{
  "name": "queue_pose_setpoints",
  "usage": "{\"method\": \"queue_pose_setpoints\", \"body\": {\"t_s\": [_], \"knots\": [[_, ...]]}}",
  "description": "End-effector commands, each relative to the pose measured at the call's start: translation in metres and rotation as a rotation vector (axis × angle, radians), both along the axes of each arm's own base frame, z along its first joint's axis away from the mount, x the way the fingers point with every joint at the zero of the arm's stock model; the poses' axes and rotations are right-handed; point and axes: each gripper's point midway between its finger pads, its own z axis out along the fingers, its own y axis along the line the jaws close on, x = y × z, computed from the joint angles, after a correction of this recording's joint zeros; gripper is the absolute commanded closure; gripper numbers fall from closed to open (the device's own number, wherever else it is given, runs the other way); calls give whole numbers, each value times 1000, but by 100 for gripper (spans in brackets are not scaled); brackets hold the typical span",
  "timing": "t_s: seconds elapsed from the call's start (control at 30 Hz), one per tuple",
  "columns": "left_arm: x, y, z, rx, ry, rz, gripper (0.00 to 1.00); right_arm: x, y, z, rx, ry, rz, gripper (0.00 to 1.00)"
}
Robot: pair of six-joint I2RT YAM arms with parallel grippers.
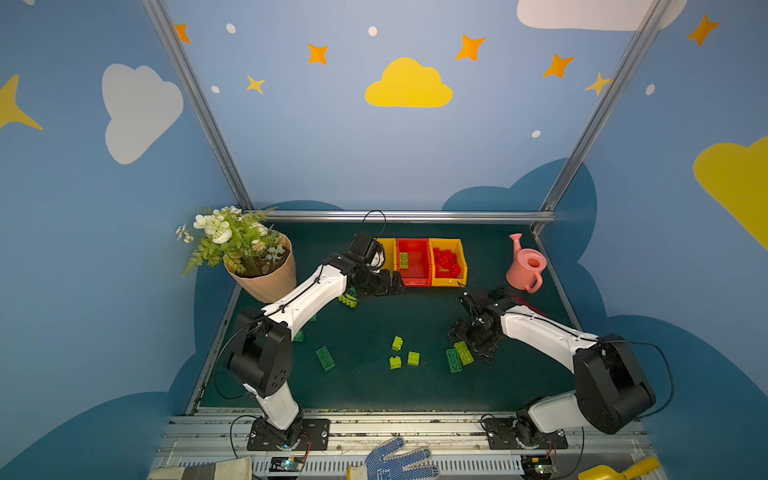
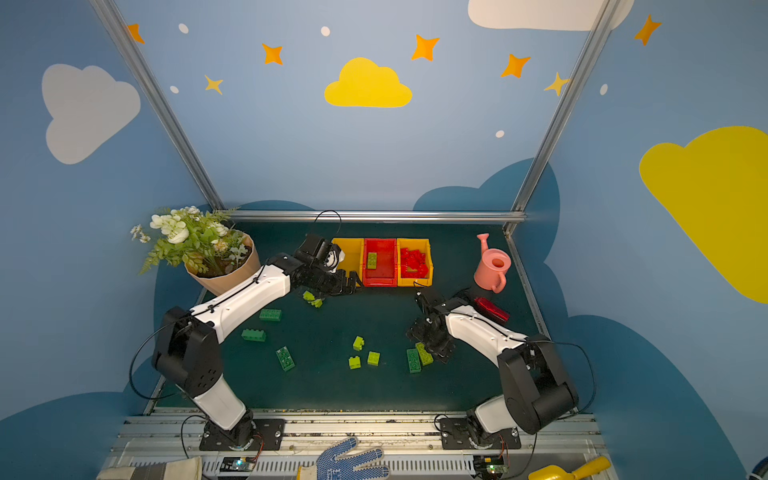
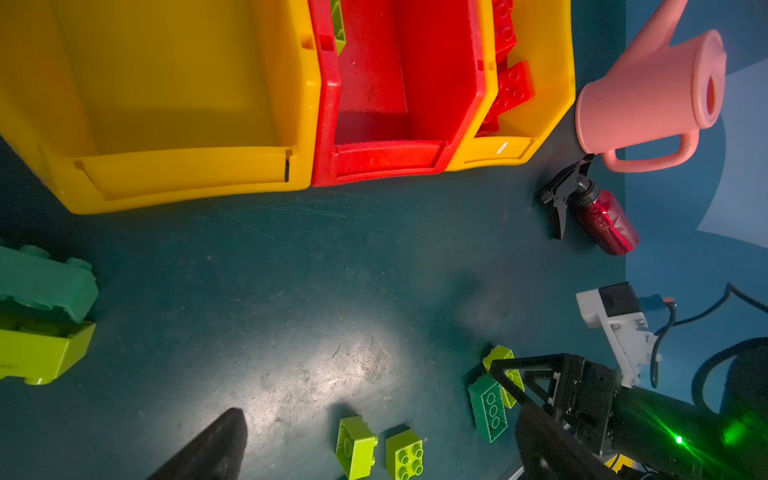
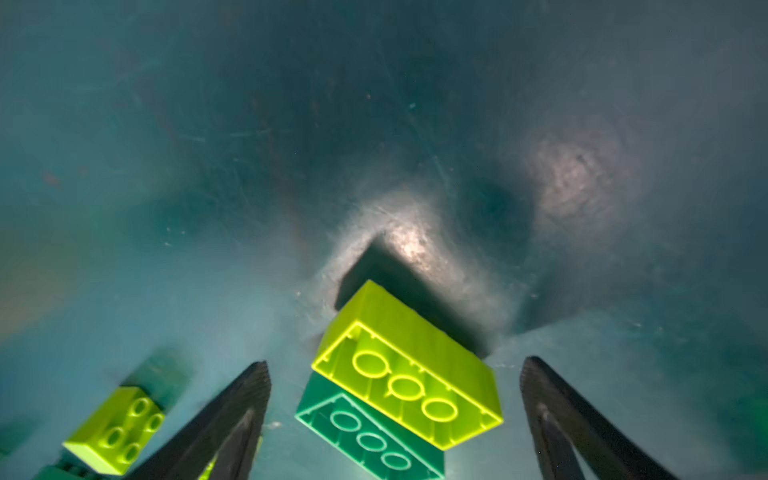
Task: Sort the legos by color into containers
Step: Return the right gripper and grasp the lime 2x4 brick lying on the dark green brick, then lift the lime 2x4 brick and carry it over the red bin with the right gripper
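Legos [image 1: 413, 358] first, Sam: where are they?

Sam: Scattered over the green table [image 1: 374, 395], mostly centre and lower centre in both top views. Three small lime ones sit together. A long dark green brick [image 1: 325, 358] lies left of them, and a lime clump [image 1: 348, 299] sits just beside my left arm [image 1: 307, 299]. Red bricks [image 1: 446, 262] are heaped in the right yellow bin [image 1: 449, 282], upper centre. One lime brick [image 1: 403, 260] lies in the red bin [image 1: 419, 268] beside it.

Ana: And the jaws?

Sam: My right gripper [image 4: 395, 363] has its jaws spread wide, one on either side of a long lime brick [image 4: 415, 328]. That brick lies studs-down, touching a dark green neighbour [image 4: 368, 442], and neither finger touches it. My left gripper [image 1: 390, 286] hangs just in front of the bins, jaws released and wide, nothing between them.

Ana: Any writing?

Sam: A small white mark [image 3: 503, 147] on the front of the right yellow bin, too small to read. The circuit boards [image 1: 286, 463] at the bottom edge are too small too.

Ana: What's hidden?

Sam: My left arm covers part of the left yellow bin [image 2: 351, 255] in both top views; the left wrist camera shows its bare floor. A red spray bottle [image 3: 606, 220] lies near the pink watering can [image 1: 525, 268], right of centre, and my right arm [image 1: 540, 332] covers part of it from above. A pale green brick [image 3: 45, 282] and a second lime brick [image 3: 41, 353] are cut off by the edge of the left wrist view.
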Motion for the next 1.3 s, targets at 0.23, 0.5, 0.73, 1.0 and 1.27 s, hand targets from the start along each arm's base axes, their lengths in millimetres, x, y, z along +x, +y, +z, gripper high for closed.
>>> {"method": "queue_pose_setpoints", "body": {"t_s": [0.23,0.5,0.73,1.0,1.27], "knots": [[3,13,-2,21,5,-8,0,-9,1,-9,-9,31,-130,10],[5,18,-4,-2,25,10,0,-15,0,-3,-25,37,-180,9],[9,22,-11,-32,63,38,0,-8,5,-14,-20,34,-212,15],[12,27,-11,-39,66,51,0,-5,2,-13,-68,34,-174,48],[17,31,-9,-42,53,61,0,29,16,22,-134,-26,12,54]]}}
